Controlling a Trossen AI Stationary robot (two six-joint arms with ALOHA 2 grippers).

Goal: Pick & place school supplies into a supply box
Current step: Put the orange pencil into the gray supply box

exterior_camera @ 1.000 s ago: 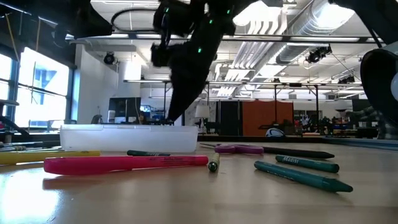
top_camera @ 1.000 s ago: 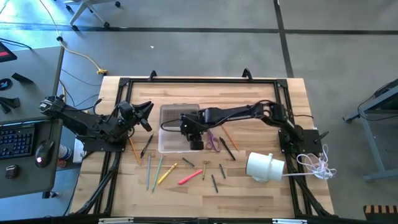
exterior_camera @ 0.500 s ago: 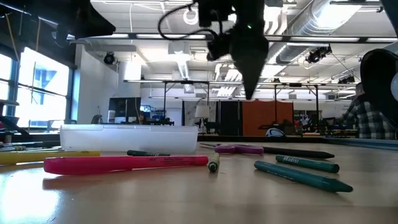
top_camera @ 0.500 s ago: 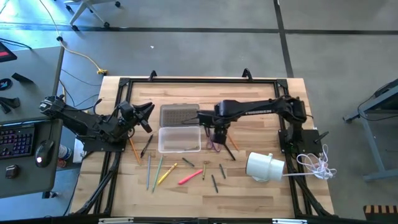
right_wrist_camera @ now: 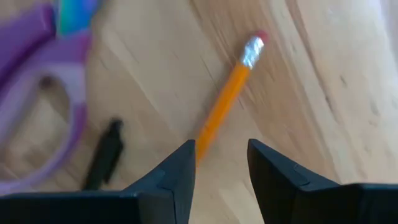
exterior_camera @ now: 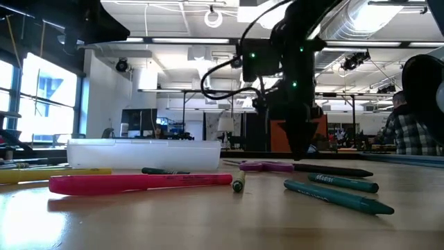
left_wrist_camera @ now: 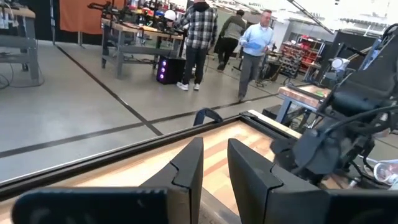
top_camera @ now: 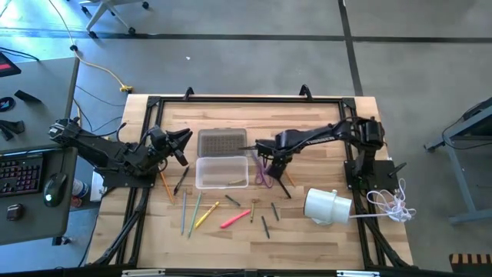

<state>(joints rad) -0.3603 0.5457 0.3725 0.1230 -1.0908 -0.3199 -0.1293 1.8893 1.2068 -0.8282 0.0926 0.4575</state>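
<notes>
The supply box (top_camera: 223,171) is a clear case standing open at mid-table, its ribbed grey lid (top_camera: 221,142) lying flat behind it. Pens, pencils and markers lie on the wood before it: a pink marker (exterior_camera: 139,182), green pens (exterior_camera: 340,184) and yellow ones (top_camera: 201,215). Right of the box lie purple scissors (right_wrist_camera: 56,106) and an orange pencil (right_wrist_camera: 227,106). My right gripper (right_wrist_camera: 221,149) points down just above them, open, the pencil's lower end passing beside one finger. My left gripper (top_camera: 184,138) waits level at the table's left, open and empty.
A white cylinder (top_camera: 327,205) lies at the right front with a white cord (top_camera: 388,201) beside it. A black frame rail (top_camera: 246,98) runs round the table top. A dark pen (right_wrist_camera: 102,155) lies next to the scissors. People stand in the room beyond.
My right gripper has swung from above the supply box toward the table's right edge and come down, rolling about its own axis. It now stands low over the scissors and the orange pencil. The supplies on the table have not moved.
</notes>
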